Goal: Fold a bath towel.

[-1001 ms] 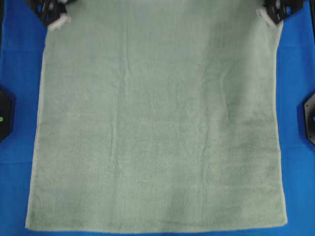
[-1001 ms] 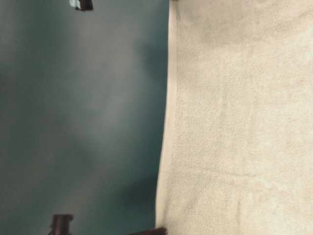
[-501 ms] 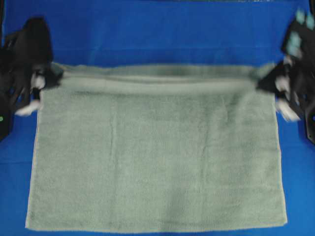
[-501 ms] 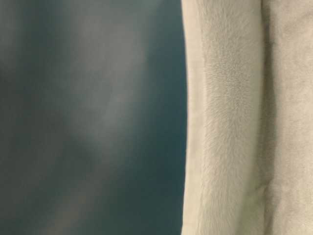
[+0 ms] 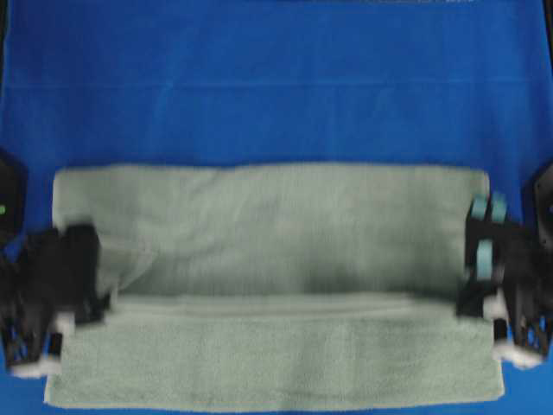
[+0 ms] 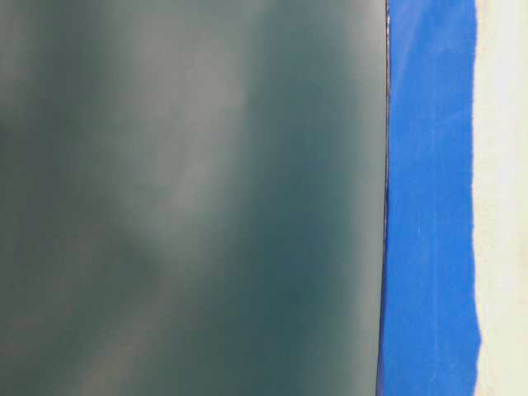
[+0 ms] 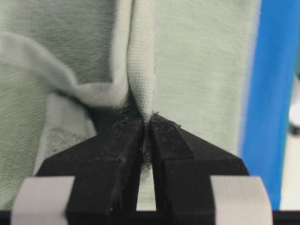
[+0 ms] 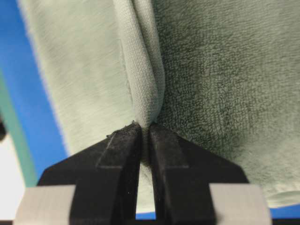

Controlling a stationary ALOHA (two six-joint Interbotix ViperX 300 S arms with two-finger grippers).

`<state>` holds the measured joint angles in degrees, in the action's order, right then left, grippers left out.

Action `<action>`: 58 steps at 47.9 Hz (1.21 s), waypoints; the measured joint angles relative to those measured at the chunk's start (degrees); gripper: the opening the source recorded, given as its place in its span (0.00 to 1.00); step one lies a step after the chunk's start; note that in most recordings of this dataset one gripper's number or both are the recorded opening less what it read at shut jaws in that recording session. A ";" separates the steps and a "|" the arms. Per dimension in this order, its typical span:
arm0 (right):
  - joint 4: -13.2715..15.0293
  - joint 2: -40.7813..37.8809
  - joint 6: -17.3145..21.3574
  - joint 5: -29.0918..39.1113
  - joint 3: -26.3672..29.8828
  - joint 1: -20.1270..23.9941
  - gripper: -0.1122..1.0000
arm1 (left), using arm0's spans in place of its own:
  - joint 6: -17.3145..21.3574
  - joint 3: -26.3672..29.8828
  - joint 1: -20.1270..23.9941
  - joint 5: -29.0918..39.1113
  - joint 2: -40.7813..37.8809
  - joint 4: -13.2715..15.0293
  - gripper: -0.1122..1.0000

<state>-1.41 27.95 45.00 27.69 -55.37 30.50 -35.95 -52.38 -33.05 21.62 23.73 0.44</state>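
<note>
Bright blue cloth [image 5: 259, 78] covers the bench, where the pale sage-green terry bath towel [image 5: 276, 225] lies mid-fold, left gripper [image 7: 146, 123] and right gripper [image 8: 144, 126] each clenched on a hemmed corner; next, lay that edge onto the near hem.

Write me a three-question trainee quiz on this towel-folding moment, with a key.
1. True or false: both grippers are shut on the bath towel.
2. What part of the towel does the left gripper pinch? A) a fuzzy middle patch B) a flat hemmed edge C) nothing
3. In the overhead view, what lies beyond the towel's far edge?

Key
1. True: the left gripper and the right gripper each clamp cloth between closed jaws.
2. B.
3. Bare blue cloth covering the work surface.
</note>
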 measured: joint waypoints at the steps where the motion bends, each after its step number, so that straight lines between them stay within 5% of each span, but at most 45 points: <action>1: 0.00 -0.70 0.44 -0.35 0.26 0.88 0.17 | 0.00 0.88 -0.79 -0.18 -1.58 0.00 0.12; 20: -0.09 -15.56 9.76 -8.35 5.27 13.27 0.17 | -3.69 13.89 -10.20 -0.70 -20.83 -0.09 0.12; 41: -0.09 -21.88 11.69 -8.79 7.12 13.80 0.17 | -4.92 15.12 -9.05 -1.14 -26.28 -0.26 0.16; 44: 0.00 -21.88 11.69 -8.79 7.21 13.54 0.20 | -4.92 15.21 -8.61 -1.41 -26.37 -0.26 0.29; 54: 0.09 -21.97 11.87 -4.83 9.14 13.27 0.70 | -3.96 17.23 -8.44 -1.23 -26.37 -0.26 0.83; 58: 1.41 -20.57 11.87 -0.44 10.55 13.27 0.66 | -3.16 18.28 -7.65 0.62 -25.75 -0.26 0.89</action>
<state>0.00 7.38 56.87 27.25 -44.82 43.77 -39.11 -34.10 -40.69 22.24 -2.02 0.18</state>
